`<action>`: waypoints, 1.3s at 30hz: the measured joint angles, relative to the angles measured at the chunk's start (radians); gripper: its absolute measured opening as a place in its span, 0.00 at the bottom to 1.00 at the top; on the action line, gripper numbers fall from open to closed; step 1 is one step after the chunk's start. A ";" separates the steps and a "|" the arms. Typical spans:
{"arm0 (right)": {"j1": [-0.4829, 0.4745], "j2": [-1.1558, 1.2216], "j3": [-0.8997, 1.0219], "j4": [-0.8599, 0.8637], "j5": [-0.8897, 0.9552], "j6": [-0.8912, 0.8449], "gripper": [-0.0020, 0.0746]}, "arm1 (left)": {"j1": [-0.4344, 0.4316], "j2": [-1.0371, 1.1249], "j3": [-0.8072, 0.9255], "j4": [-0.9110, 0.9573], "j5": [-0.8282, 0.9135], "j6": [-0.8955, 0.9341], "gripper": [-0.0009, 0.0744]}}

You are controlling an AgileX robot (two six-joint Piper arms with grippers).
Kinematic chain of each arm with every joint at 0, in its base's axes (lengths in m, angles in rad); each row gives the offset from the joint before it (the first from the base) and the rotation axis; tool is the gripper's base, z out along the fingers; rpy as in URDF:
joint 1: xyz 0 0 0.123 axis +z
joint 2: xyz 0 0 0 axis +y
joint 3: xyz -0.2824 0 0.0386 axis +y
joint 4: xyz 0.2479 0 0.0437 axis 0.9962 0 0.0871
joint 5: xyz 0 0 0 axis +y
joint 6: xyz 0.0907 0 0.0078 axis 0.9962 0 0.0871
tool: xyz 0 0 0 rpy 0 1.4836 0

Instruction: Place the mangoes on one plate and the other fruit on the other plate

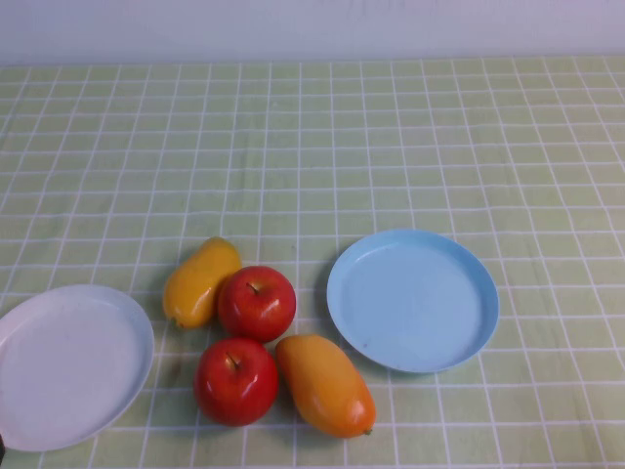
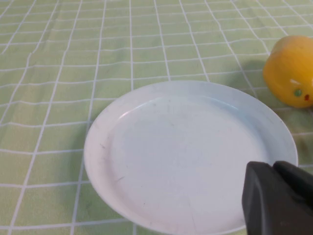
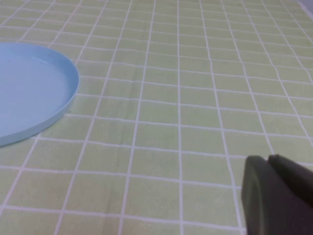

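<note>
While barely visible, both grippers [image 2: 279, 198] [image 3: 276, 196].

Glossy fruit, matt cloth.
Your apples [image 1: 256, 302] shine; the mangoes [image 1: 325, 384] look smooth, and the checked cloth [image 1: 312, 137] seems matt, perhaps vinyl.

Both plates, white plate [image 1: 68, 366] and blue plate [image 1: 412, 299], lie bare with open cloth beyond them, while four fruits crowd between, apparently touching: yellow mango [image 1: 199, 282], orange mango [image 1: 325, 384], two apples [image 1: 256, 302].
</note>
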 joint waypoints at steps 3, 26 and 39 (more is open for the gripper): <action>0.000 0.000 0.000 0.000 0.000 0.000 0.01 | 0.000 0.000 0.000 0.000 0.000 0.000 0.01; 0.000 0.000 0.000 0.000 0.000 0.000 0.01 | 0.000 0.000 0.000 -0.584 -0.223 -0.008 0.01; 0.000 0.000 0.000 0.000 0.000 0.000 0.01 | 0.000 0.000 0.000 -0.577 -0.238 0.129 0.01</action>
